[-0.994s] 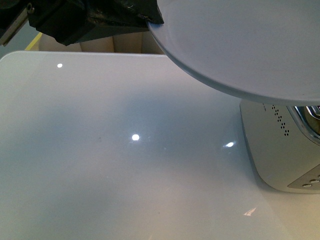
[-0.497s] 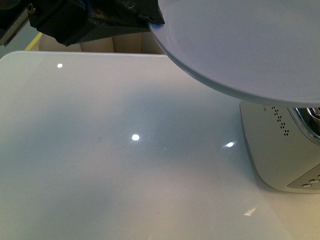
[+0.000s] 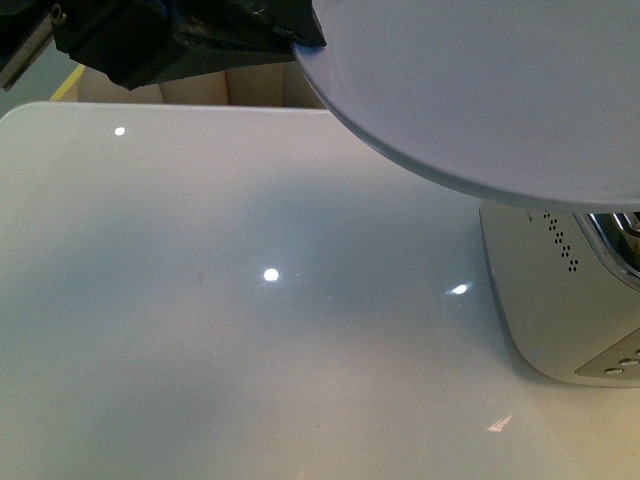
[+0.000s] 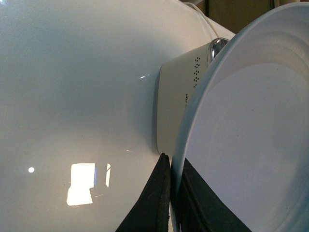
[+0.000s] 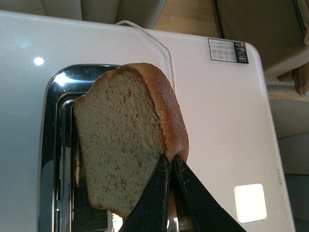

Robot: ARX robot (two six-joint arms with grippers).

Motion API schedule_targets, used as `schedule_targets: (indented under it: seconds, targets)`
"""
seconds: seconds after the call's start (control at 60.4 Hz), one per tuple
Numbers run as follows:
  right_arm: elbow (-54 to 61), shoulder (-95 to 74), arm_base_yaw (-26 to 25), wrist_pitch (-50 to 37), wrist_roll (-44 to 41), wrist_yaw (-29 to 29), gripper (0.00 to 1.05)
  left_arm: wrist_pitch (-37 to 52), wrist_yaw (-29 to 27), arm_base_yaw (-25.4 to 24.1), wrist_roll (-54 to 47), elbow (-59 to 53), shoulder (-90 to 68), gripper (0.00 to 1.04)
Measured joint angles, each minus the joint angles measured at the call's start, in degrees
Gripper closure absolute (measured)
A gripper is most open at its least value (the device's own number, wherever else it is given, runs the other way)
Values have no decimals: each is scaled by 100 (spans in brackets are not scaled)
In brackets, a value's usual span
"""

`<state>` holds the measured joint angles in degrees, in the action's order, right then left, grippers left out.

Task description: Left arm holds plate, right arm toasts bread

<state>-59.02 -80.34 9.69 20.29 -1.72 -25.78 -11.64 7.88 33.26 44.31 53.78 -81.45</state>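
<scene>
The left pincer (image 4: pixel 171 162) is closed narrowly on the rim of the plate (image 4: pixel 251 135), one black matte finger on each face. Over the last second the plate has hardly moved in the front view. I judge it is simply being held ready, tilted above the worktop (image 3: pixel 200 300) near the toaster (image 3: pixel 560 300). The plate is smooth, pale bluish-white and empty, with a low rim.

The right pincer (image 5: pixel 169 159) pinches the bread (image 5: pixel 120 140) at its crust, holding it on edge over the toaster's chrome-framed slot. I cannot tell whether its lower edge has entered. The crumb is speckled and porous, the crust darker. The worktop is glossy white.
</scene>
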Motion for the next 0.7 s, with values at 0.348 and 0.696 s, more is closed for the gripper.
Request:
schedule_targets:
  seconds: [0.348,0.696]
  targets:
    - [289,-109,46,-122,-55,-221,103,0,2,0,2,0,0,102]
    - [330,216,96,280,-50,-205,103,0,2,0,11,0,0,102]
